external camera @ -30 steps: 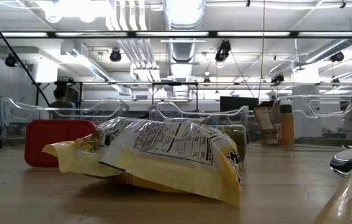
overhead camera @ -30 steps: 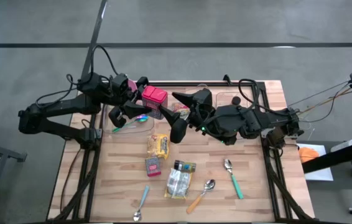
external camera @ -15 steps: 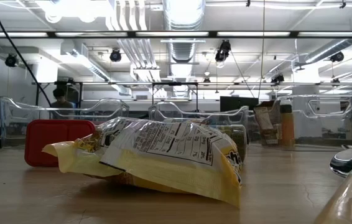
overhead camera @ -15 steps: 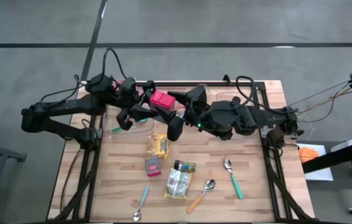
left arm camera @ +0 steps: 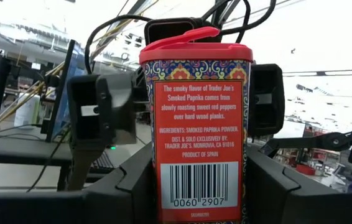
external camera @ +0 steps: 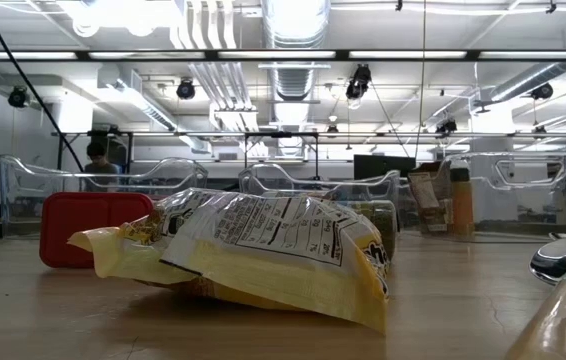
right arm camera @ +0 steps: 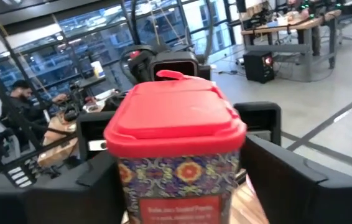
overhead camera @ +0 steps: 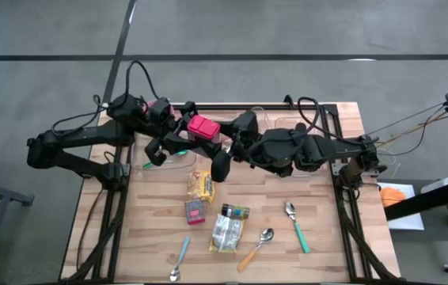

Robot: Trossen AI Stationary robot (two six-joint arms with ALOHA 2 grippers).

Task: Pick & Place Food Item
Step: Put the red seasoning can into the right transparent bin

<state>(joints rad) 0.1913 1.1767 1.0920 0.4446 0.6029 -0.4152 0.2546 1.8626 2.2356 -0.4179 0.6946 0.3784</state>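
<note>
Since earlier, right gripper (overhead camera: 222, 150) neared paprika tin (overhead camera: 203, 127); jaws open around it; left gripper (overhead camera: 178, 136) jaws grip it.

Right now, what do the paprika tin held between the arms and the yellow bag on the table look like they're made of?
The paprika tin looks like printed metal with a satin sheen, though coated card is possible; its red flip lid looks like matte moulded plastic. The yellow bag looks like thin plastic film: glossy, creased and crinkled, with printed text.
</note>
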